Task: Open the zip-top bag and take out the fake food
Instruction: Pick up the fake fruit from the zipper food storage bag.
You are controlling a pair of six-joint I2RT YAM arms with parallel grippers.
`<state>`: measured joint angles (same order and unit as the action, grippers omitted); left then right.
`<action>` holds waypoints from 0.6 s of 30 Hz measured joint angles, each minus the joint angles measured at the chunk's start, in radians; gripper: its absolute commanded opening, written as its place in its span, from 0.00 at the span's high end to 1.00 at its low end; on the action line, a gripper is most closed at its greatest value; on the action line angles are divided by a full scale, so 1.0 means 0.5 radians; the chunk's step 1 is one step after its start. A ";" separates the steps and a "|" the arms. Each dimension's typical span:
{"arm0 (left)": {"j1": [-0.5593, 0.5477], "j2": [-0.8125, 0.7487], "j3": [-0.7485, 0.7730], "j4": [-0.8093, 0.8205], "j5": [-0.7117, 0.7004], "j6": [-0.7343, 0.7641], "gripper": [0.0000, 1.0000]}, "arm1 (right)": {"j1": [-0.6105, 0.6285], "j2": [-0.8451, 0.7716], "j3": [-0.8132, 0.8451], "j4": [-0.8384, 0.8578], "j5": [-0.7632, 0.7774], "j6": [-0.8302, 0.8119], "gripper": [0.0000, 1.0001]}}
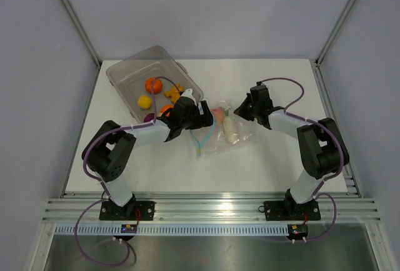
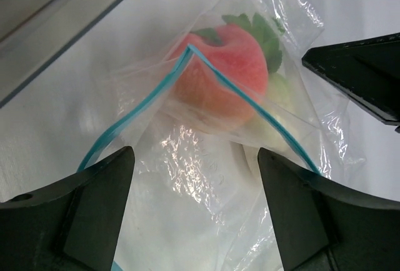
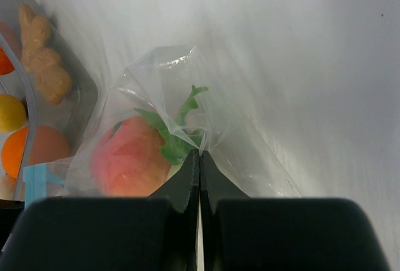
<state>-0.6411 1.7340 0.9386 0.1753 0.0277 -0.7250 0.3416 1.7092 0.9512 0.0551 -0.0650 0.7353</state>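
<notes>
The bag (image 1: 219, 140) lies open-mouthed on the worktop (image 1: 269, 158) beside the tub (image 1: 134, 59), with a peach (image 2: 212, 77) inside. The left pincer (image 2: 194, 158) gapes wide at its mouth. The right pincer (image 3: 199, 158) pinches the far film. If that slick film slips, the bag could follow the peach out.

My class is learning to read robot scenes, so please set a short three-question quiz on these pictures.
1. True or false: the left gripper is shut.
2. What lies inside the bag? A banana, B peach, C carrot.
3. Fill in: the right gripper is shut on the ___.
Key: 1 false; 2 B; 3 bag.
</notes>
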 measured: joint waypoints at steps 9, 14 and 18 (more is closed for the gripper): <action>0.002 -0.024 -0.032 0.127 0.057 0.006 0.15 | 0.103 -0.005 -0.053 0.008 0.004 0.047 1.00; 0.002 -0.024 -0.031 0.133 0.095 0.006 0.15 | 0.189 -0.056 -0.147 0.005 0.018 0.087 1.00; 0.002 -0.024 -0.031 0.132 0.110 0.014 0.14 | 0.234 -0.152 -0.214 0.008 0.057 0.111 0.82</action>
<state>-0.6403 1.7222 0.9230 0.2413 0.0826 -0.7177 0.4587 1.6333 0.8440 0.0589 -0.0364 0.7906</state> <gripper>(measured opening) 0.853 0.067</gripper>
